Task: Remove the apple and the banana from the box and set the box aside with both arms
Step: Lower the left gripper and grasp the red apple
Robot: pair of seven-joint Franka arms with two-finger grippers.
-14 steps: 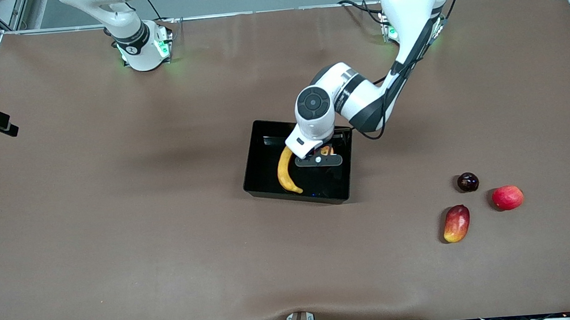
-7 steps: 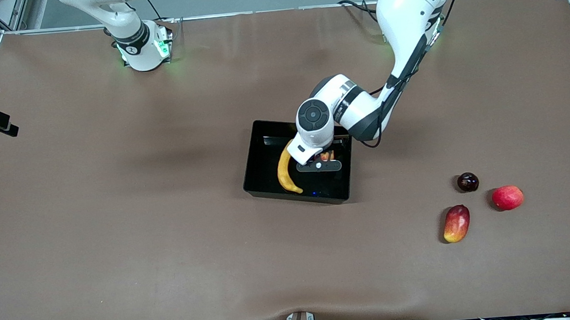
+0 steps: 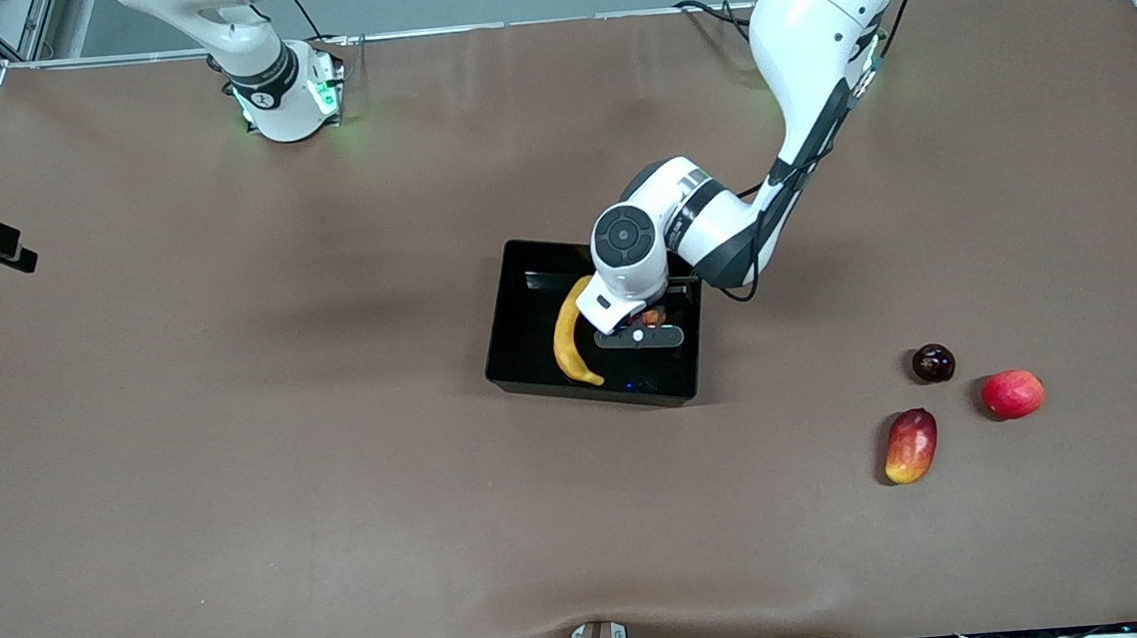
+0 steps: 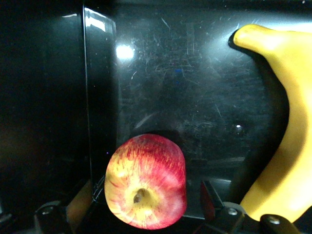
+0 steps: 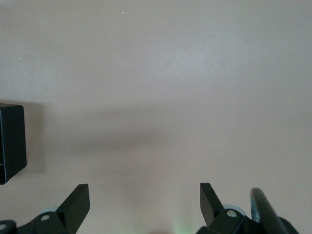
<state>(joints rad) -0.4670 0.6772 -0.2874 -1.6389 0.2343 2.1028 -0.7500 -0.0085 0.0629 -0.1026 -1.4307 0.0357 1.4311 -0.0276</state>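
The small red apple point(image 4: 146, 181), streaked with yellow around its stem, sits between the fingers point(image 4: 210, 201) of the left gripper point(image 3: 651, 319) inside the black tray point(image 3: 517, 293), close to the tray wall at the left arm's end. The fingers stand at either side of the fruit but are wide open and do not hold it; it rests on the tray floor. Beside it, toward the right arm's end, the banana point(image 3: 567, 341) lies on the tray floor (its curved body runs lengthwise from the wall farther from the front camera to the nearer one), apart from the apple. The tray stands near the middle of the table.

Well away, toward the left arm's end and nearer to the front camera, three fruits lie on the brown cloth: a dark round fruit point(image 3: 933, 363), a second red apple point(image 3: 1012, 394) and an oblong red-yellow mango point(image 3: 911, 446).

The right arm waits by its base; the right gripper point(image 5: 145, 200) hangs over bare table with its fingers spread apart and nothing between them.
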